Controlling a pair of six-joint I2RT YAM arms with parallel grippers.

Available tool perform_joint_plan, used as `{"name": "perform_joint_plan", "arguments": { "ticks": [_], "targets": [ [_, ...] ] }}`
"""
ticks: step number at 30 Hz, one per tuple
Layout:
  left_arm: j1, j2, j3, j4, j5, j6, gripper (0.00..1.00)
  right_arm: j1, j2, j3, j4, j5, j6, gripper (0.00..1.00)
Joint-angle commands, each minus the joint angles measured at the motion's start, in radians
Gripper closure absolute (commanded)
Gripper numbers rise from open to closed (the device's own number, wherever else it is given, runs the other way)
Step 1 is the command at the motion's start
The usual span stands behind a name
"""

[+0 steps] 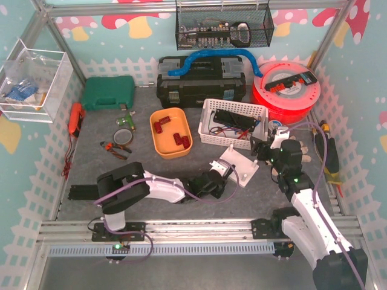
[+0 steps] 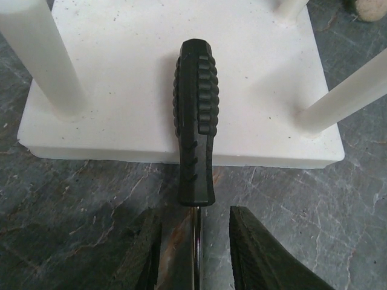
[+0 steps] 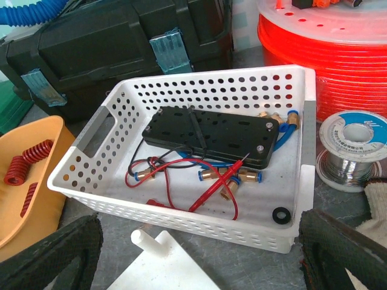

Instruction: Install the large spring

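Grey mottled surface (image 2: 72,199) carries the white post fixture (image 2: 121,78), a black-handled screwdriver (image 2: 195,121) lying over its near edge with the shaft between the part-open, untouching jaws of the left end effector (image 2: 195,217); the right end effector (image 3: 199,241) gapes empty. Red springs (image 1: 179,139) sit in the orange tray (image 1: 164,140), well apart from the fixture, so I would clear the tool first, then grasp the larger coil squarely mid-length.
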Motion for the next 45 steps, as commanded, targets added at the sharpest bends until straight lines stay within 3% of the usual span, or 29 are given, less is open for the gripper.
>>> {"name": "perform_joint_plan", "arguments": {
  "ticks": [1, 15, 21, 27, 36, 45],
  "targets": [
    [-0.004, 0.027, 0.038, -0.034, 0.014, -0.007, 0.65, 0.004, 0.0, -0.012, 0.024, 0.009, 0.006, 0.12],
    [-0.004, 0.07, 0.053, -0.086, 0.013, -0.023, 0.7, 0.005, 0.007, -0.01, 0.024, 0.013, 0.006, 0.11],
    [-0.004, 0.051, 0.05, -0.085, 0.011, -0.012, 0.87, 0.004, 0.002, -0.013, 0.024, 0.018, 0.006, 0.11],
    [-0.004, 0.006, 0.033, -0.082, 0.012, -0.018, 0.97, 0.005, 0.003, -0.011, 0.021, 0.019, 0.005, 0.11],
    [-0.004, -0.152, -0.031, -0.076, -0.023, -0.038, 1.0, 0.005, 0.048, 0.054, -0.014, -0.052, 0.01, 0.11],
    [0.012, -0.407, -0.148, -0.117, -0.267, -0.145, 1.0, 0.045, 0.15, 0.124, -0.03, -0.083, 0.013, 0.11]
  ]
}}
